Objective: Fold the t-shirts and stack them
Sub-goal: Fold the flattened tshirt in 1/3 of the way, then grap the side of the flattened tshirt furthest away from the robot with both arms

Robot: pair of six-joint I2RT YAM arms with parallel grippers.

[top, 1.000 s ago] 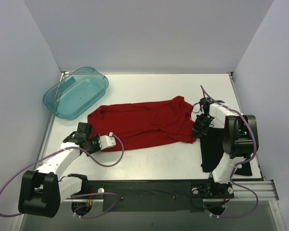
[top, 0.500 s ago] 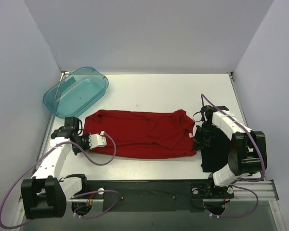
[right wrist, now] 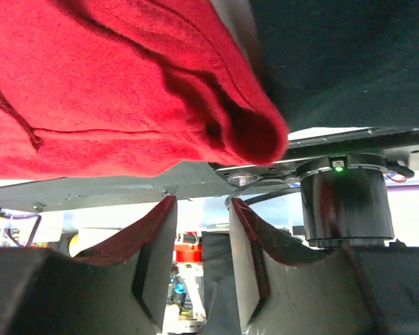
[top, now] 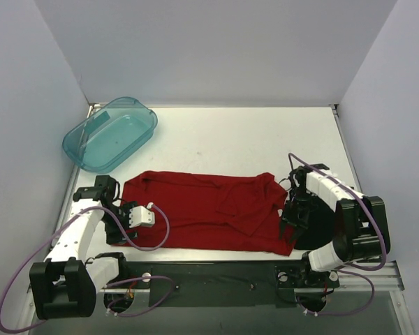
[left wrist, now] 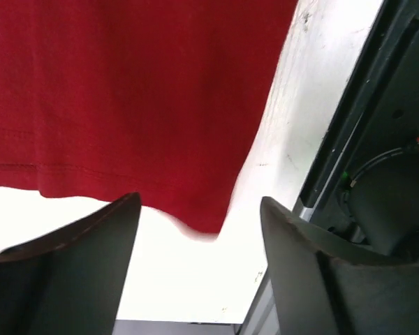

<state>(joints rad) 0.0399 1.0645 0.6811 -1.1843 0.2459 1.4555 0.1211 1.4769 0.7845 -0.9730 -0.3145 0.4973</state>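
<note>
The red t-shirt lies flat and spread wide along the near part of the table, one fold creased toward its right side. My left gripper stands open at the shirt's near-left corner, with the corner's tip between its fingers. At the shirt's near-right corner, my right gripper has its jaws apart with nothing in the gap. The black t-shirt lies at the right, mostly under the right arm, and shows in the right wrist view next to the red cloth.
A translucent teal tub stands tilted at the back left. The black front rail runs right below the red shirt's near hem. Grey walls close in the left, back and right sides.
Both arms pulled the red t-shirt toward the near edge and stretched it flat. Both grippers, shut on its corners before, have opened and let go.
</note>
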